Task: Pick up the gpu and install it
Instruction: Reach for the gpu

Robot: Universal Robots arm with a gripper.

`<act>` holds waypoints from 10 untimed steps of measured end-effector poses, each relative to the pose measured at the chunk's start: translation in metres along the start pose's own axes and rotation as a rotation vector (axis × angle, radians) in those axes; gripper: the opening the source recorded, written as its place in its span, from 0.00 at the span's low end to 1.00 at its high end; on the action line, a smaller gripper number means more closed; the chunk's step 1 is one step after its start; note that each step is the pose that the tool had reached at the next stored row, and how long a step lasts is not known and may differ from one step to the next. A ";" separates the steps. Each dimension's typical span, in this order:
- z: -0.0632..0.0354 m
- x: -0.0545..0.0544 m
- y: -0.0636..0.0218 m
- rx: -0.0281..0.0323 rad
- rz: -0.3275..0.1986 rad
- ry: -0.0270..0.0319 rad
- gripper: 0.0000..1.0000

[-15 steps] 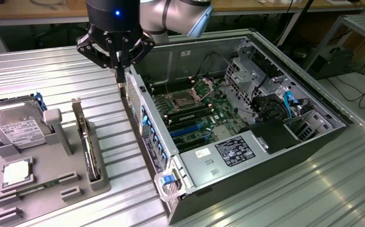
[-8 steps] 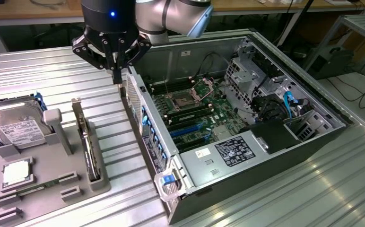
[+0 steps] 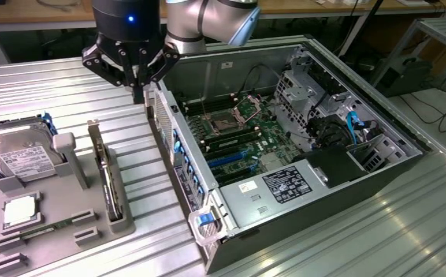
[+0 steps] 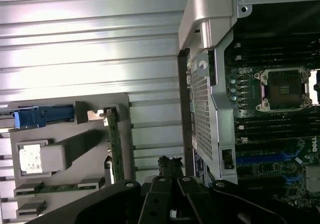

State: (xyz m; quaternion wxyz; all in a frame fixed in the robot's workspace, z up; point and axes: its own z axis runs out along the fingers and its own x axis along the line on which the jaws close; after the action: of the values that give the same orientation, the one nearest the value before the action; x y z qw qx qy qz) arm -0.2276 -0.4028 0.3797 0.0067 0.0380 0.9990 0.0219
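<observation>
Gripper (image 3: pixel 138 95) pressed together, empty, hovers beside case (image 3: pixel 175 144). Gpu (image 3: pixel 104 173) stands edge-up in tray (image 3: pixel 61 234), likely for easy pinching.

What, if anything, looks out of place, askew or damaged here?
Nothing stands out. The gpu stands on edge in its slot in the grey tray, the hard drive sits in its holder, and the open computer case lies flat. The gripper is shut, empty, above the gap between tray and case.
</observation>
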 end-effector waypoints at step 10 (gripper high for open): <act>0.0011 0.008 -0.0013 0.0001 0.000 0.0013 0.11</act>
State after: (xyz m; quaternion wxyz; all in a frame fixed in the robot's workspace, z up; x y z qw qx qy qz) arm -0.2357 -0.4034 0.3784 0.0061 0.0380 0.9990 0.0219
